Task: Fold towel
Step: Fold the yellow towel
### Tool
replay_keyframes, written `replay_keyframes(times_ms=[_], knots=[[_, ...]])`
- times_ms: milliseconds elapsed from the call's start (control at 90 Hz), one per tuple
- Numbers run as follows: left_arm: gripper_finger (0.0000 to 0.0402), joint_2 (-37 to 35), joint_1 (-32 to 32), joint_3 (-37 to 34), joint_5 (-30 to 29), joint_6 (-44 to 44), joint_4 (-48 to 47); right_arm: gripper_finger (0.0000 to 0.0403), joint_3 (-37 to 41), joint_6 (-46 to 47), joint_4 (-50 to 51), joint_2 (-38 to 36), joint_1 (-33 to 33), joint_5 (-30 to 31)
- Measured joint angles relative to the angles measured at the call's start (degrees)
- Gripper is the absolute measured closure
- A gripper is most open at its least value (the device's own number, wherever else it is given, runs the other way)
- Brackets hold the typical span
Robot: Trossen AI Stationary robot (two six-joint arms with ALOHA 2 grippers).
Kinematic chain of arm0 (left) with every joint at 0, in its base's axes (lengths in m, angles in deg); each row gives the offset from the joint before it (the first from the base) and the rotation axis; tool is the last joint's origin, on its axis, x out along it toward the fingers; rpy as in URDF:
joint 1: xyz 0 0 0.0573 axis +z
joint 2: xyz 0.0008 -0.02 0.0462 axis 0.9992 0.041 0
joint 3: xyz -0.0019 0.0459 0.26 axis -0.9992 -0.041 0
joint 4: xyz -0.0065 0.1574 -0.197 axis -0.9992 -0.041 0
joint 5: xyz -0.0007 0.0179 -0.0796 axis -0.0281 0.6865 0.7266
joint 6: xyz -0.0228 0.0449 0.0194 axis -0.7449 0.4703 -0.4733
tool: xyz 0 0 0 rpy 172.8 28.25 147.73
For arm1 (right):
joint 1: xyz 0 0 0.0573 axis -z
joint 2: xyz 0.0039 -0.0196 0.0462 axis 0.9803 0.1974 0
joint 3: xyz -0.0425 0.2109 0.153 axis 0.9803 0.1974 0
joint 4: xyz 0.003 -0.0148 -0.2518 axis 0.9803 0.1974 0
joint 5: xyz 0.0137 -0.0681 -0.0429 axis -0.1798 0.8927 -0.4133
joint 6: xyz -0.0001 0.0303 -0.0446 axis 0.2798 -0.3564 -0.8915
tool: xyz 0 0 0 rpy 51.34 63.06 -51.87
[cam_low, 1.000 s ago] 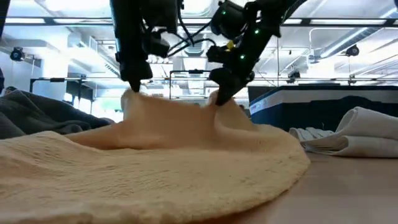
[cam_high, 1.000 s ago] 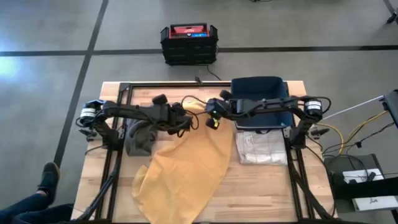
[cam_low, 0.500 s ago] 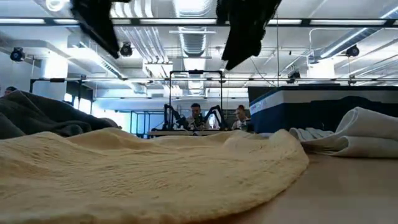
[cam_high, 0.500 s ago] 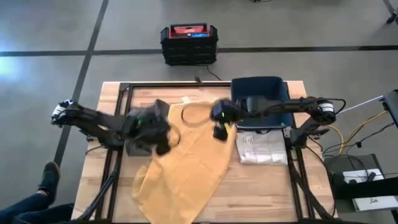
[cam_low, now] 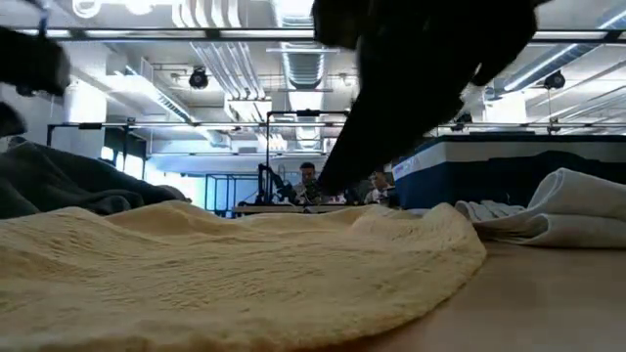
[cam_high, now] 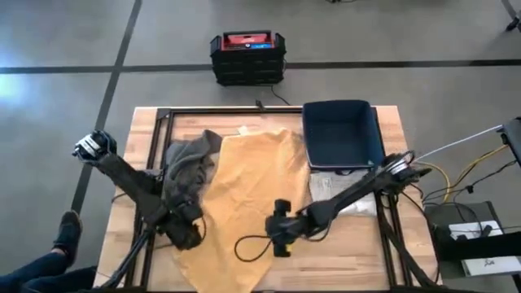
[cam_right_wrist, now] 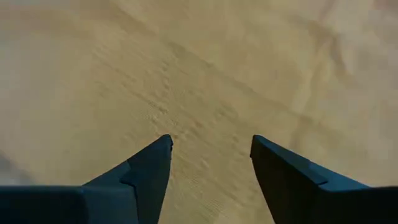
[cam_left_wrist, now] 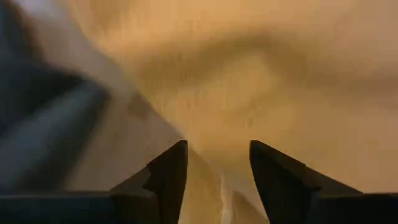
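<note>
Wooden table (cam_high: pixel 383 260) carries everything: toward its left edge the left gripper (cam_left_wrist: pixel 214 163) hangs with jaws spread beside a grey cloth (cam_high: pixel 186 167); the yellow towel (cam_high: pixel 252 183) lies spread across the middle, under the right gripper (cam_right_wrist: pixel 210 155), jaws likewise spread; a blue bin (cam_high: pixel 342 134) sits rightmost.

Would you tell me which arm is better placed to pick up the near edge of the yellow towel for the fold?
Probably the left gripper: it hovers open at the yellow towel's near-left edge. The right gripper, also open, hangs over the towel's right edge.
</note>
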Motion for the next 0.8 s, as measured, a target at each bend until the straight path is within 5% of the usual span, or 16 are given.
replay_keyframes(times_ms=[178, 433, 600, 800], knots=[[0.0283, 6.6, -2.9, -1.0, 2.4, -7.0, 15.5, 0.0236, -3.0, 0.1, 8.1, 3.4, -0.9, -4.4], [0.0317, 21.8, -3.4, 5.2, -0.8, -9.1, 44.6, 0.0269, -3.2, -13.6, 24.1, 0.7, -1.0, -5.1], [0.0332, 25.3, -0.7, 15.2, 2.7, 0.0, 35.5, 0.0288, -4.1, -15.2, 28.5, -3.6, 2.3, -3.4], [0.0342, 20.4, -0.7, 30.0, -1.2, 5.9, 3.5, 0.0304, -5.2, -8.4, 24.5, -10.5, 2.5, -4.7]])
